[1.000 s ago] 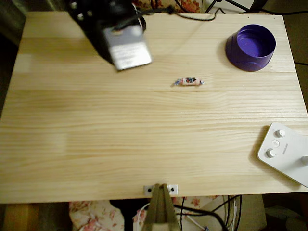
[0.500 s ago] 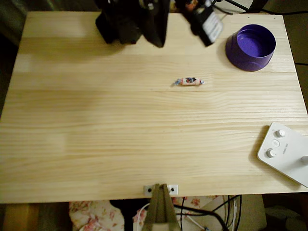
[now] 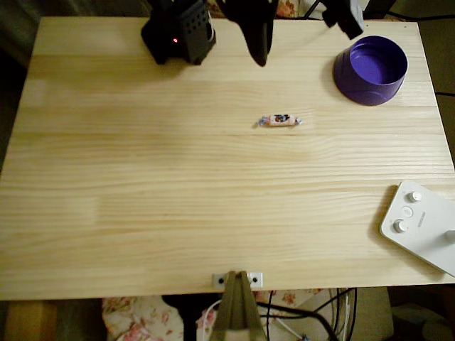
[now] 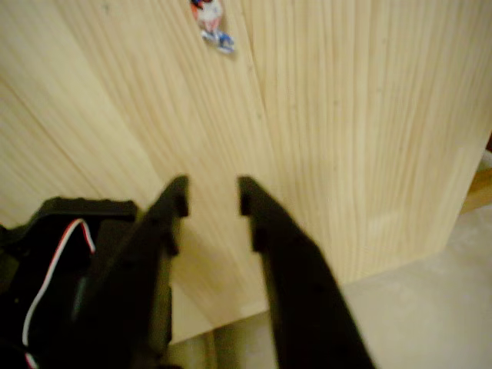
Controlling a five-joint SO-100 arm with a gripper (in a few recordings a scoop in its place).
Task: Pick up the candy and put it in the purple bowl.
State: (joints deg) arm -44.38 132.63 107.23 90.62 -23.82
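The candy (image 3: 279, 120), a small pinkish-white sweet with twisted ends, lies on the wooden table just right of centre. In the wrist view the candy (image 4: 210, 17) sits at the top edge, well ahead of the fingers. The purple bowl (image 3: 370, 69) stands at the back right corner with nothing visible inside. My gripper (image 3: 260, 55) hangs over the back edge of the table, behind the candy and to its left. In the wrist view the gripper (image 4: 213, 194) is open, with only bare wood between its black fingers (image 4: 175, 201).
The arm's black base (image 3: 178, 35) stands at the back of the table, left of the gripper. A white device with knobs (image 3: 421, 224) lies at the front right edge. A small bracket (image 3: 237, 279) is fixed at the middle of the front edge.
The arm has swung from the back left toward the right along the back edge, and the gripper now points down toward the table behind the candy. Candy and bowl have not moved.
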